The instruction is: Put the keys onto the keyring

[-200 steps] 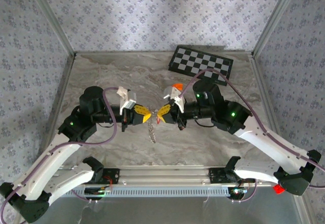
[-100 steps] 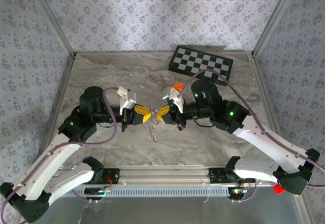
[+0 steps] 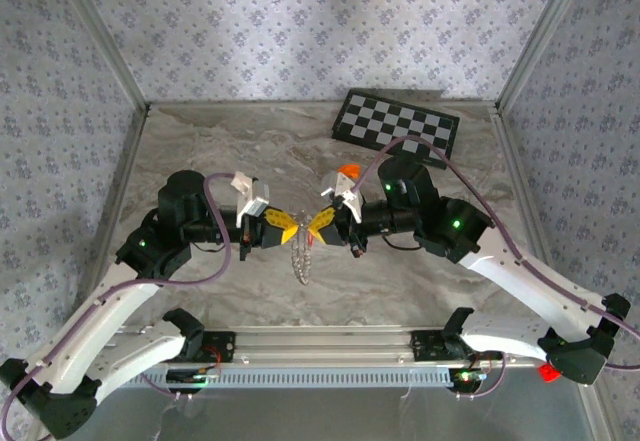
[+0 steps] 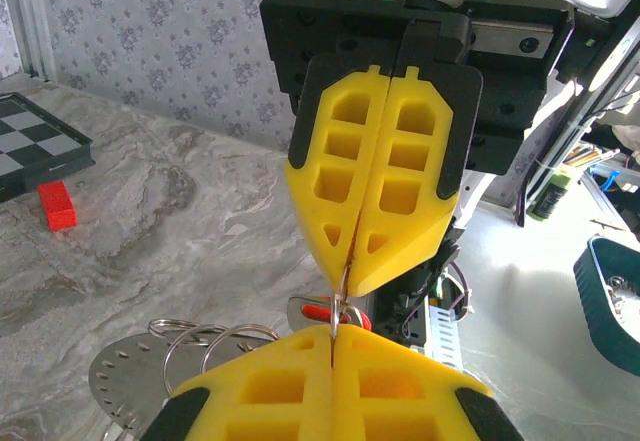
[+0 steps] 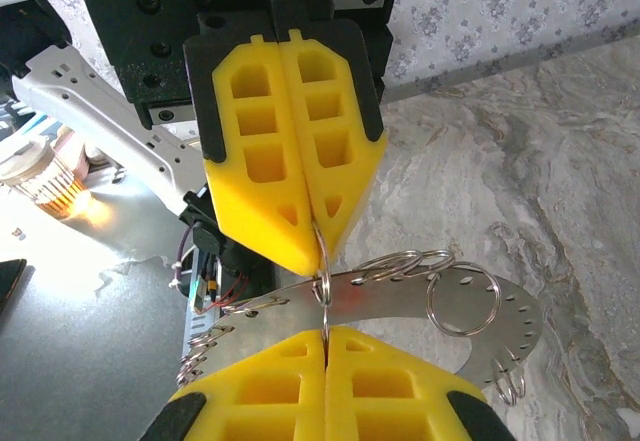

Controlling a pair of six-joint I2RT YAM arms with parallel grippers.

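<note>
My left claw (image 3: 287,228) and my right claw (image 3: 318,223) meet tip to tip above the middle of the tabletop (image 3: 250,151). The left comes in from 9 o'clock and the right from 3 o'clock, each with its yellow jaws pressed together on the same thin wire ring of the keyring (image 3: 303,258). The rest of the keyring, a curved silvery plate with more rings through its holes, hangs from that pinch toward 6 o'clock in the overhead view, apparently off the tabletop. In my left wrist view a small red-headed key (image 4: 335,313) sits just beneath the pinch point, at 6 o'clock of the right claw's tips and close against the ring. I cannot tell whether it is threaded on. The risk, I judge, is how little metal each claw holds. If I pull the two apart unevenly or twist, the wire may slip from one pinch, the plate would swing, and the key could drop. Pulling too hard could also bend the ring.
</note>
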